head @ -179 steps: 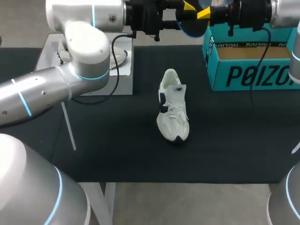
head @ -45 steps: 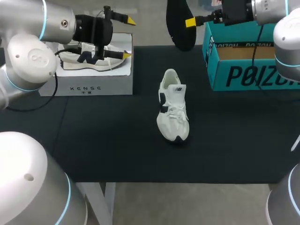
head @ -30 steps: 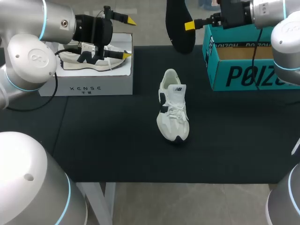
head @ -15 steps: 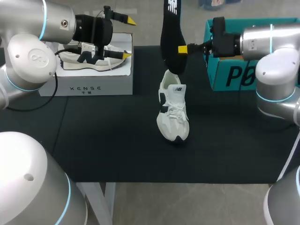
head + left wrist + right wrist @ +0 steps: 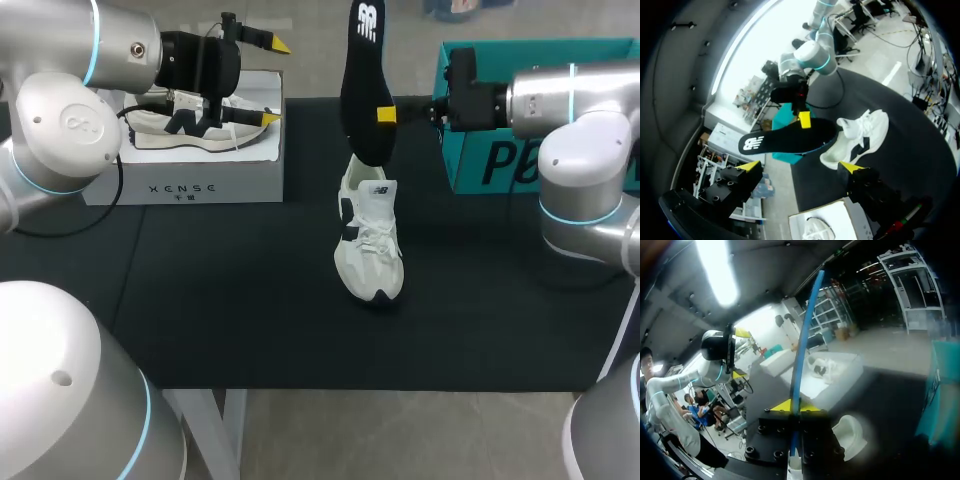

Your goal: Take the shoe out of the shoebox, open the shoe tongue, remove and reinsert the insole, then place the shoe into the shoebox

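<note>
The white shoe (image 5: 368, 240) lies mid-table, toe toward the near edge and heel opening toward the far edge. Just above that opening, my right gripper (image 5: 388, 114) has its 2 fingers clamped on the black insole (image 5: 365, 85), which hangs almost upright with its lower end, I judge, not yet inside. I'd tip the insole forward along the shoe, feed the lower end in under the tongue, and slide rather than press, since nothing braces the shoe. My left gripper (image 5: 272, 80) hangs wide open and empty over the white box (image 5: 200, 185) at the far left corner. The teal shoebox (image 5: 480, 165) sits far right.
</note>
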Tool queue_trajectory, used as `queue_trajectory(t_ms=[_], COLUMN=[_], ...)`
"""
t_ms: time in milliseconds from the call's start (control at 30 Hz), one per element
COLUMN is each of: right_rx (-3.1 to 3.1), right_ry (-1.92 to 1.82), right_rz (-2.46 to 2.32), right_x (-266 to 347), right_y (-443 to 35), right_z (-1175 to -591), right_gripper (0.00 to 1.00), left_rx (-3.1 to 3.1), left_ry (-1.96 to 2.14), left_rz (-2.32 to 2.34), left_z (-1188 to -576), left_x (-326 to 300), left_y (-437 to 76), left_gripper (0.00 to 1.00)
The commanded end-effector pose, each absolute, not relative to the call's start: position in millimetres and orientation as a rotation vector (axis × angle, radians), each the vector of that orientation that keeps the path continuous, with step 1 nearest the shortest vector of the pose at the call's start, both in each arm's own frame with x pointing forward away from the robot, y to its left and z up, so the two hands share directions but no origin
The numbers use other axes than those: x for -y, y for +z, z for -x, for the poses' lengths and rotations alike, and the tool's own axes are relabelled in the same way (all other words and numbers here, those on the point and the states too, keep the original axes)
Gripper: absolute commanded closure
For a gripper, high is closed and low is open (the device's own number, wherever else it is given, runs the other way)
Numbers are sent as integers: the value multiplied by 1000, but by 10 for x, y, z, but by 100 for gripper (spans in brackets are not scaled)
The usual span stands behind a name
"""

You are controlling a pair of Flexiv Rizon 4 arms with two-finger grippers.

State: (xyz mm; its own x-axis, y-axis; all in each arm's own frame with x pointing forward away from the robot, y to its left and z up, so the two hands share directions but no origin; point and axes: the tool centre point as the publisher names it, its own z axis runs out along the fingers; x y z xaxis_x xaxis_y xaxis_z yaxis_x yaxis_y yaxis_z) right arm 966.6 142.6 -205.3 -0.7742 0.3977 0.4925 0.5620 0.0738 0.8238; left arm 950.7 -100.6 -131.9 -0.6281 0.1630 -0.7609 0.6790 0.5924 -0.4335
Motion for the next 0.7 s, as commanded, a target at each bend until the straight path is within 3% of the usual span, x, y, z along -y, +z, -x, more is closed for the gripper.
queue_trajectory(t_ms=[33,300,700], right_rx=[2197,2197,2114], right_ry=[-1794,-1794,-1985], right_rz=[993,993,1047], right_x=[-1443,-1443,-1363], right_y=[-2061,-2061,-2494], right_z=[-9673,-9673,-9921], right_gripper=[100,100,100], left_rx=[-2136,-2136,-2136], left_ry=[-961,-961,-961], left_rz=[-665,-665,-665], left_z=[-9513,-9513,-9513], left_x=[1013,1013,1013], left_y=[-1315,-1315,-1315], left_gripper=[0,0,0])
